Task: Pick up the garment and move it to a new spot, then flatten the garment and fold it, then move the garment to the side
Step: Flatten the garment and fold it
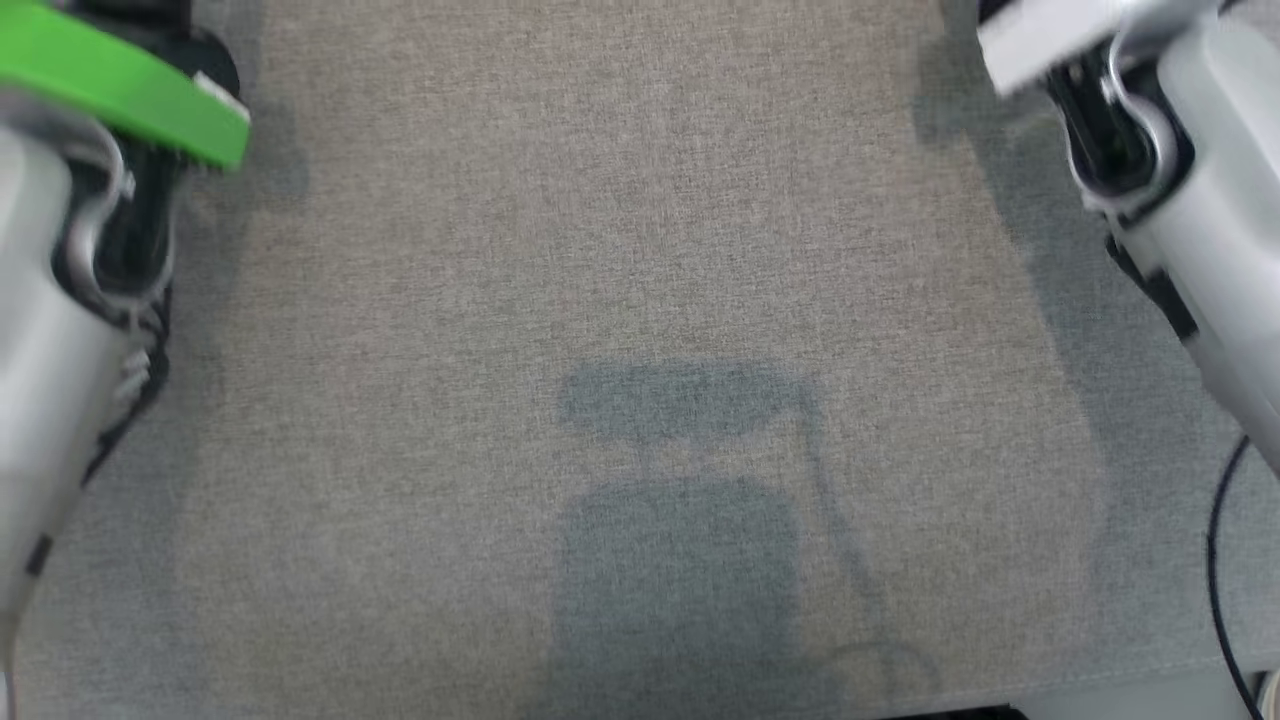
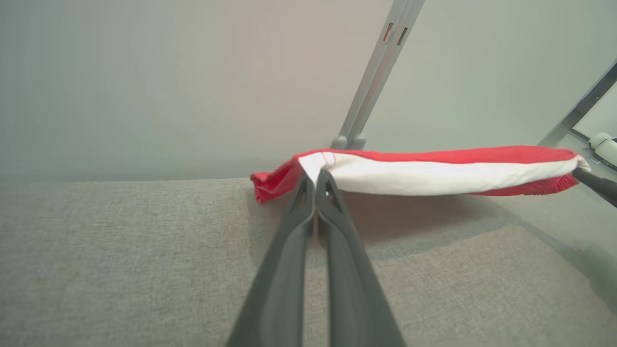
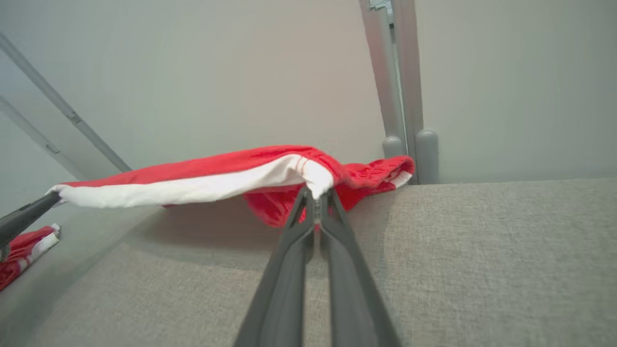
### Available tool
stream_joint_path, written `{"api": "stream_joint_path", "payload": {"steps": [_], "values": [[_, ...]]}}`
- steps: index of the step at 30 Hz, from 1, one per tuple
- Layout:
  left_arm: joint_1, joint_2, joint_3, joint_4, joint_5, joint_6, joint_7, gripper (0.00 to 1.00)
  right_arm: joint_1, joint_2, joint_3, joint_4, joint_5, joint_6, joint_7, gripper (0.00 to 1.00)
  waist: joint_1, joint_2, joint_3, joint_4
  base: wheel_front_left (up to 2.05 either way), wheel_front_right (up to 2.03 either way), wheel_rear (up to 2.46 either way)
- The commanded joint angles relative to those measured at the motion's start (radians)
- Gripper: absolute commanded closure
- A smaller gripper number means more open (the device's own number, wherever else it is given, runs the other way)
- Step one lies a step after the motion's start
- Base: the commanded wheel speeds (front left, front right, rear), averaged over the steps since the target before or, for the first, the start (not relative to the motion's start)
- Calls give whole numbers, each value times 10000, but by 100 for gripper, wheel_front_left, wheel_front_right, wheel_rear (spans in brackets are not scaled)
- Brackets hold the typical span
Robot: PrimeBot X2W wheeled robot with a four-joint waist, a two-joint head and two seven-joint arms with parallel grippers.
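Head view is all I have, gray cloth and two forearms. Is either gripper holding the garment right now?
Observer: Yes. The left gripper is shut on one corner of the red and white garment.
Operator: And the other arm?
Observer: The right gripper is shut on the opposite corner.
Operator: Is it lying flat?
Observer: No. Its white band is stretched between the grippers above the gray surface, with red folds sagging beside the right gripper.
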Motion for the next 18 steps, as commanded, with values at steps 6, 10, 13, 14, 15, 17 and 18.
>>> {"api": "stream_joint_path", "payload": {"steps": [6,10,13,14,15,17,18], "values": [[3331,233,531,-1732,589,11,-65,100,3192,-1935,764,-1814,-58,-1,-235,100,1,0,-1982,578,0,0,0],[4963,120,1076,-2512,782,221,-66,100,4746,-2529,817,-2599,-2,-7,-230,100,1,0,-2712,656,0,0,0],[6637,55,1467,-3489,1016,622,-69,100,6037,-3038,650,-3185,-229,-10,-230,100,1,0,-3275,618,0,0,0],[7237,18,1559,-3873,1009,799,-68,100,6486,-3111,512,-3414,-219,-9,-230,100,1,0,-3401,594,0,0,0],[7792,8,1634,-4254,998,944,-68,100,6976,-3186,402,-3629,-238,-9,-227,100,1,0,-3515,566,0,0,0],[8867,51,1764,-5016,1057,1249,-68,100,8008,-3404,91,-4135,-225,-9,-112,100,1,0,-3676,548,0,0,0],[9332,92,1853,-5392,1086,1425,-70,100,8520,-3515,-120,-4404,-227,-10,-47,100,1,0,-3727,542,0,0,0]]}}
